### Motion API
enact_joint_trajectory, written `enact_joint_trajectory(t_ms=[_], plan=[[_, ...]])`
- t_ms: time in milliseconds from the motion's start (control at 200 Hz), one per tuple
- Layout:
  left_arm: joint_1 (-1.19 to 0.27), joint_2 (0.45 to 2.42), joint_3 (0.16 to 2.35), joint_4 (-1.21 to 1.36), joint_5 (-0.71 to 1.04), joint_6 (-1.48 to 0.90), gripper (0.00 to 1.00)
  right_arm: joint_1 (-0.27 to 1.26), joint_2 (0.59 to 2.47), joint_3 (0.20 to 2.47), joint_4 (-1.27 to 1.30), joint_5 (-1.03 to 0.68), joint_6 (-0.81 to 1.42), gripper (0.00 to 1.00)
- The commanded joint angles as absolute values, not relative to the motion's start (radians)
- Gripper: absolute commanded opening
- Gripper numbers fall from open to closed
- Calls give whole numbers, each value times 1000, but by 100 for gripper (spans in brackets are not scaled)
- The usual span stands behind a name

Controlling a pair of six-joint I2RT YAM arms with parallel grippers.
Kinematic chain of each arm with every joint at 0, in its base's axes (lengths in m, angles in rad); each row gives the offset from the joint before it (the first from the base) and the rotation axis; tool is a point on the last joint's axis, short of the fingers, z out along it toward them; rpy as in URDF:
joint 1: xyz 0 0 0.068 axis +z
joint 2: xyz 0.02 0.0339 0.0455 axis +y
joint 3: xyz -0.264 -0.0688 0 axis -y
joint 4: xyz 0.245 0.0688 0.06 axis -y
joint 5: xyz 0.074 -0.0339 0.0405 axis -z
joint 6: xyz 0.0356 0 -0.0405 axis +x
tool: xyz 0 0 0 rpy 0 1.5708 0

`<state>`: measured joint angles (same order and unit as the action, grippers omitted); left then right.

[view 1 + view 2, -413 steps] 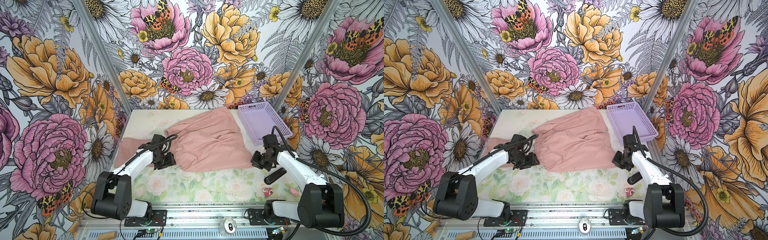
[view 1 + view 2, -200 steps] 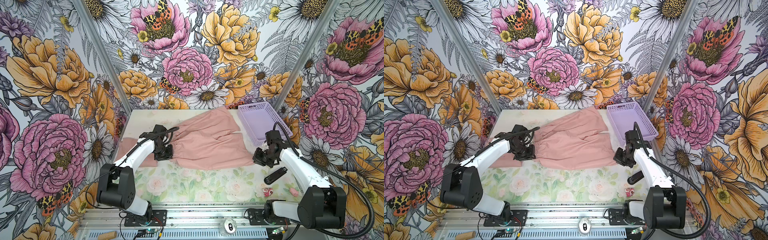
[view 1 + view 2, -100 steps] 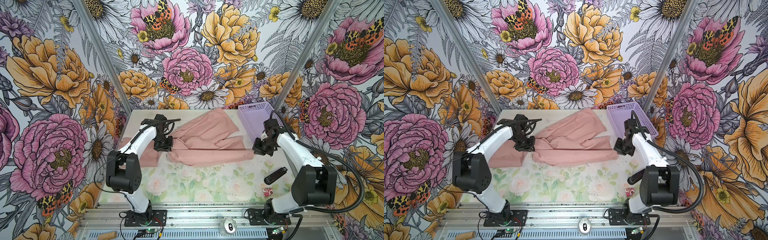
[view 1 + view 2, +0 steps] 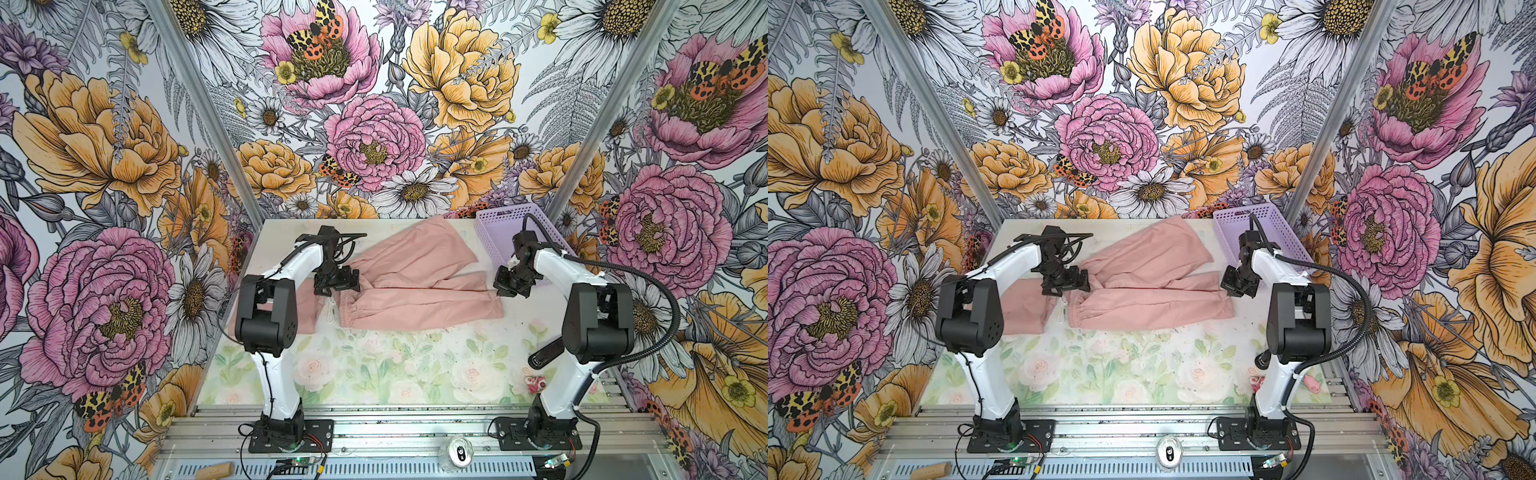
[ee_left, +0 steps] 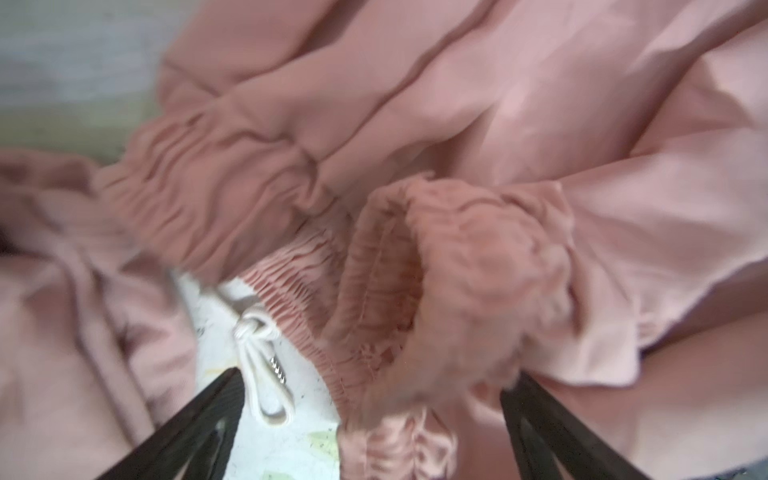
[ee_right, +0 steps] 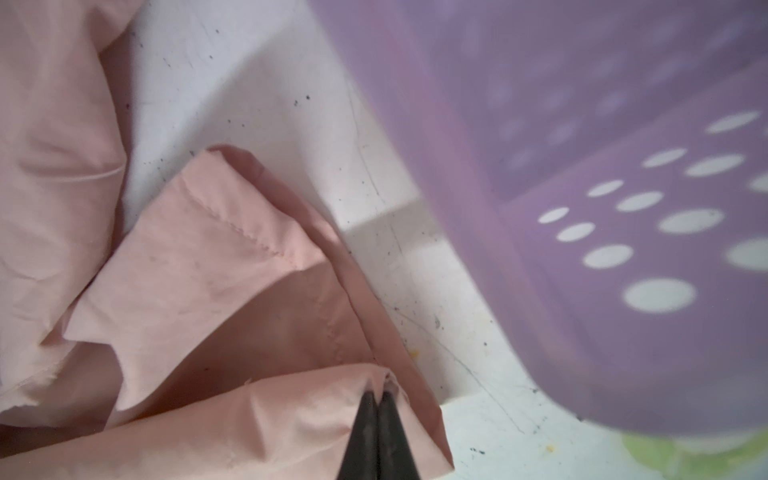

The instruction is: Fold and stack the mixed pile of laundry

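Beside the basket [image 4: 491, 217], the right claw [image 6: 378, 395] pinches the hem [image 6: 266, 249] of the shorts [image 4: 415, 300], probably pinning the fold. Far from it, the left claw [image 5: 370, 378] hangs spread over the waistband [image 5: 208, 178].

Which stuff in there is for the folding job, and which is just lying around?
For the folding job:
pink shorts
other pink garment beside them

Just lying about:
purple basket
black stick
small red-and-white thing
drink can on the front rail
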<state>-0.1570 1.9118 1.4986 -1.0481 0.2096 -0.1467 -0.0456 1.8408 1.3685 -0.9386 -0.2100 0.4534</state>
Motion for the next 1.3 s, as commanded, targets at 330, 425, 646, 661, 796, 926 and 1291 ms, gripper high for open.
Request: enact_joint_trajectory(t_ms=[330,425,646,661,796,926,1291], plan=[[-129,1542,1064,-776,274,-272,82,-45,1784,1356,-911,-237,427,0],[-153,1509,982,-661,289,-299,70,-45,1785,1355,-906,-242,422,0],[-168,1506,903,-521,310,-295,57,-47,1786,1363,-904,-250,415,0],[-168,1506,900,-514,312,-294,57,-46,1786,1362,-904,-251,415,0],[-167,1517,879,-463,340,-284,52,-49,1787,1359,-903,-251,412,0],[-158,1523,849,-413,378,-283,47,-49,1787,1353,-899,-252,411,0],[-138,1498,815,-385,419,-305,2,-51,1784,1351,-895,-255,409,0]])
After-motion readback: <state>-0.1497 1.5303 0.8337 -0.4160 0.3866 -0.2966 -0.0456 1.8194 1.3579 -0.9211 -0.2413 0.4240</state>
